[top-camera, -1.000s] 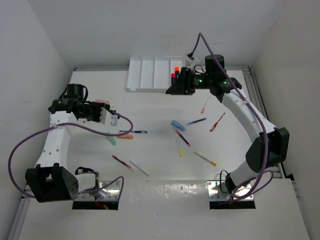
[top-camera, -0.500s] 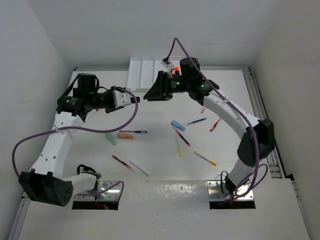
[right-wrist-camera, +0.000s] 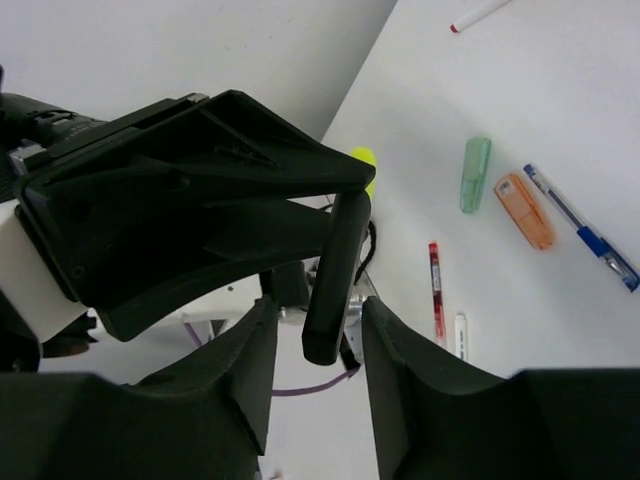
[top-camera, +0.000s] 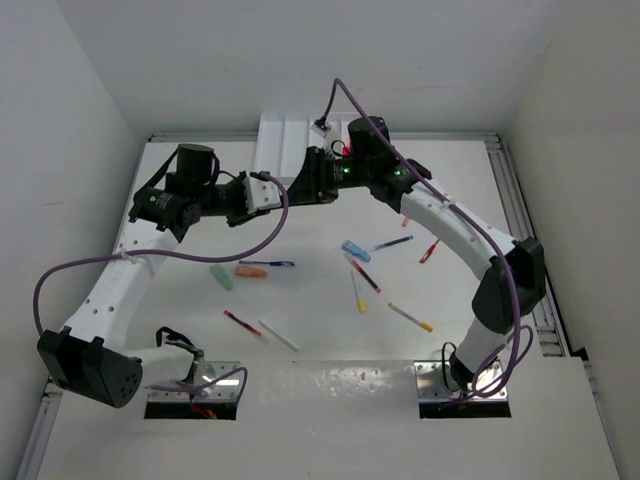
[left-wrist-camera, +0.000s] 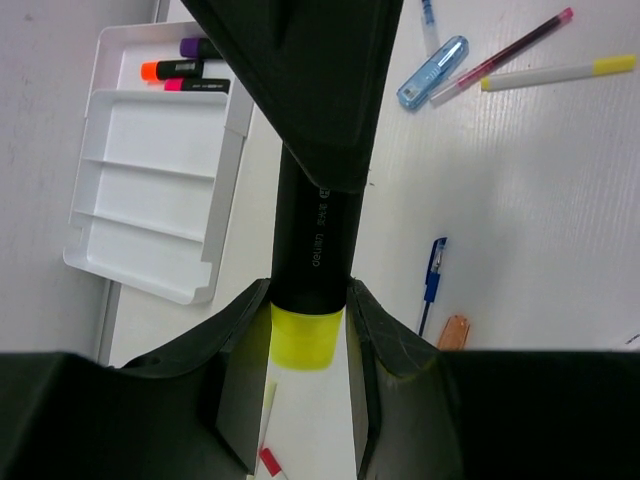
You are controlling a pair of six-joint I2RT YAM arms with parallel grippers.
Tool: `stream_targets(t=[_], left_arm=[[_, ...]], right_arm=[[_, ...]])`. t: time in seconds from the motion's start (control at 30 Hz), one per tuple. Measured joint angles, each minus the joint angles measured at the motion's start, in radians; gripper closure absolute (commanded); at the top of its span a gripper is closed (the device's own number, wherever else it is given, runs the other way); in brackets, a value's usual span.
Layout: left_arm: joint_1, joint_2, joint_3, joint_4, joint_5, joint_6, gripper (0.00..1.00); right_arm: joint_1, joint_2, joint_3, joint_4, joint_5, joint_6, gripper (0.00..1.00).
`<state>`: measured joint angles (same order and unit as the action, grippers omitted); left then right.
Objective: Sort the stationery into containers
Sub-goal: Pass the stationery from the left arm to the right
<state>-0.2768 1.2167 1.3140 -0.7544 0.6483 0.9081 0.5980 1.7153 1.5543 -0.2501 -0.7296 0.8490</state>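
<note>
Black highlighter (left-wrist-camera: 312,240): white lettering, unreadable.

I observed both arms extended toward the far centre of the table (top-camera: 310,300). The left gripper (top-camera: 262,192) and the right gripper (top-camera: 303,183) faced each other tip to tip, just in front of the white tray (top-camera: 275,140). I could not read either jaw setting from above. The right arm covered the tray's right part. Loose on the table lay a green highlighter (top-camera: 221,277) just beside an orange highlighter (top-camera: 250,271) and a blue pen (top-camera: 272,264). A blue highlighter (top-camera: 356,251) lay near the centre, and a yellow-capped white pen (top-camera: 411,318) lay nearer the bases.
</note>
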Motion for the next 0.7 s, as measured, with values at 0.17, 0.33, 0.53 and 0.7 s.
stream_targets(t=[0.17,0.33,0.53,0.7], left_arm=[[-0.012,0.008,0.006,0.0,-0.015,-0.003,0.96],[-0.013,0.011,0.011,-0.007,-0.024,0.0,0.94],[-0.02,0.012,0.012,-0.014,-0.034,-0.013,0.25],[0.01,0.009,0.007,0.055,-0.057,-0.157,0.0]], right_arm=[[0.007,0.0,0.0,-0.029,0.016,-0.033,0.78],[0.006,0.0,0.0,-0.063,0.036,-0.071,1.0],[0.005,-0.003,0.0,-0.084,0.055,-0.115,1.0],[-0.047,-0.018,-0.016,-0.092,0.125,-0.166,1.0]])
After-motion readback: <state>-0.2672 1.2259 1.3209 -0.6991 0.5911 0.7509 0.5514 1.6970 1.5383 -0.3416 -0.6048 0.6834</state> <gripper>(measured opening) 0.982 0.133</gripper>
